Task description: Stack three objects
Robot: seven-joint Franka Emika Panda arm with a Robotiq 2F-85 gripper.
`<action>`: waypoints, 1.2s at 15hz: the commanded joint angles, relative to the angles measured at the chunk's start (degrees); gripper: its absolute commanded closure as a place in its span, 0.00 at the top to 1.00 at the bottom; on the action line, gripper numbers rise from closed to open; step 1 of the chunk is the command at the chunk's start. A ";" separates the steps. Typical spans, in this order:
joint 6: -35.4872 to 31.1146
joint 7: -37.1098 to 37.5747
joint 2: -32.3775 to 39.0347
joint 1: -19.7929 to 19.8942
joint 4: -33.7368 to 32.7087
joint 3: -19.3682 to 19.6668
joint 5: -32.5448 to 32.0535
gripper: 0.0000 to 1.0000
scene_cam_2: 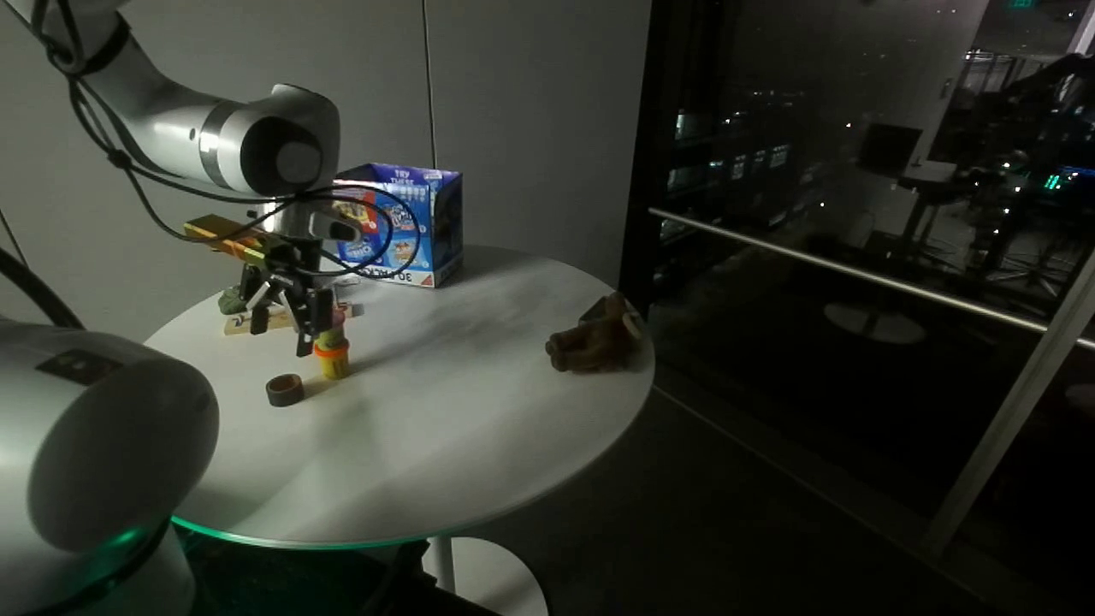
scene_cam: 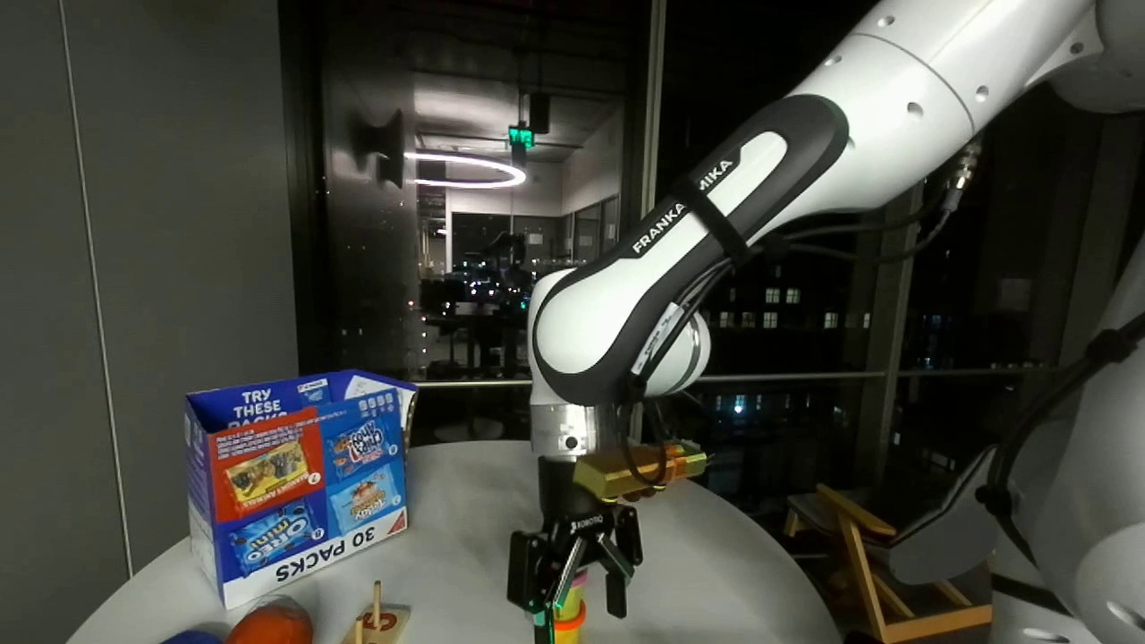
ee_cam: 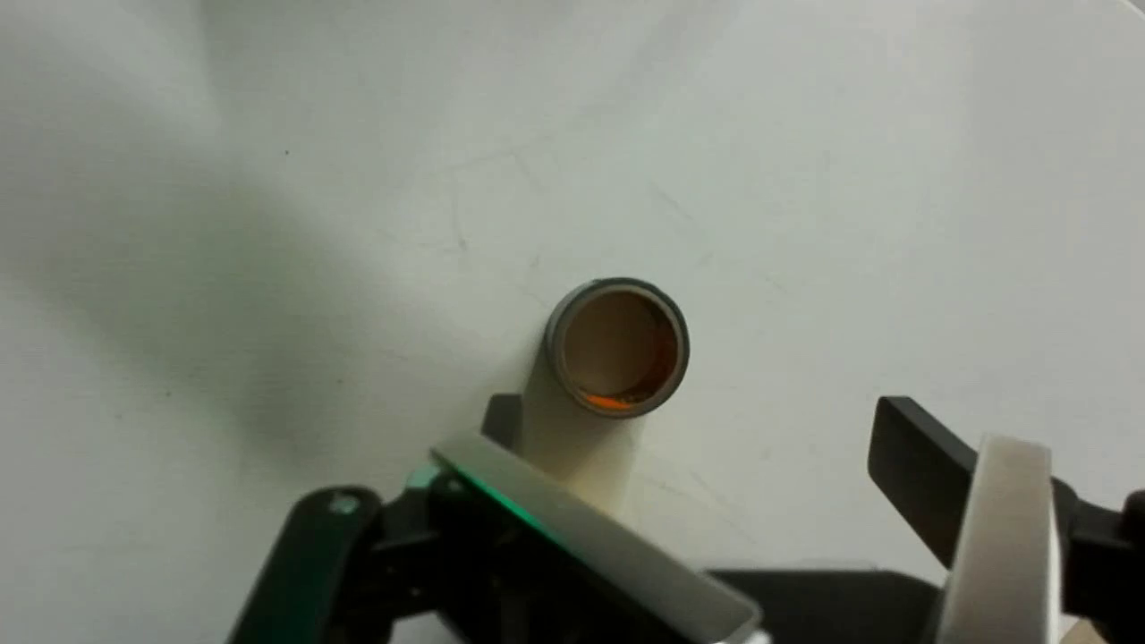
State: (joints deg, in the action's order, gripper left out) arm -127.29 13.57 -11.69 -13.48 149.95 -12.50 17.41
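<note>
In an exterior view a small yellow cup with an orange rim [scene_cam_2: 334, 363] stands on the round white table. A second yellowish cup with a pinkish-red top [scene_cam_2: 332, 334] stands upright on it. Both also show partly behind my gripper [scene_cam: 580, 617] in an exterior view, where the lower cup [scene_cam: 569, 631] is cut by the frame edge. A dark brown ring [scene_cam_2: 285, 391] like a tape roll lies flat beside them. It shows in the wrist view [ee_cam: 556, 340], ahead of my spread fingers [ee_cam: 716, 447]. My gripper is open and empty above the table; the cups are hidden in the wrist view.
A large blue printed carton [scene_cam: 295, 501] stands at the back. A small wooden board with a peg [scene_cam: 383, 623] and an orange round object [scene_cam: 270, 621] lie before it. A green lump [scene_cam_2: 231, 300] is at the table's edge. A brown plush-like object [scene_cam_2: 590, 345] lies at the far edge.
</note>
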 commanded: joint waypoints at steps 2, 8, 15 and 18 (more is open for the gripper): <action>-0.60 0.34 1.16 -0.10 1.02 -0.14 2.15 1.00; -4.05 -1.19 6.81 0.15 0.79 0.17 2.84 1.00; -9.94 -3.09 9.71 -0.05 2.16 -0.06 5.15 1.00; -11.98 -3.07 10.88 -0.34 3.20 -0.49 7.78 1.00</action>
State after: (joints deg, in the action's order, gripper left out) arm -136.56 11.68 -1.47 -13.49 151.97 -12.47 21.91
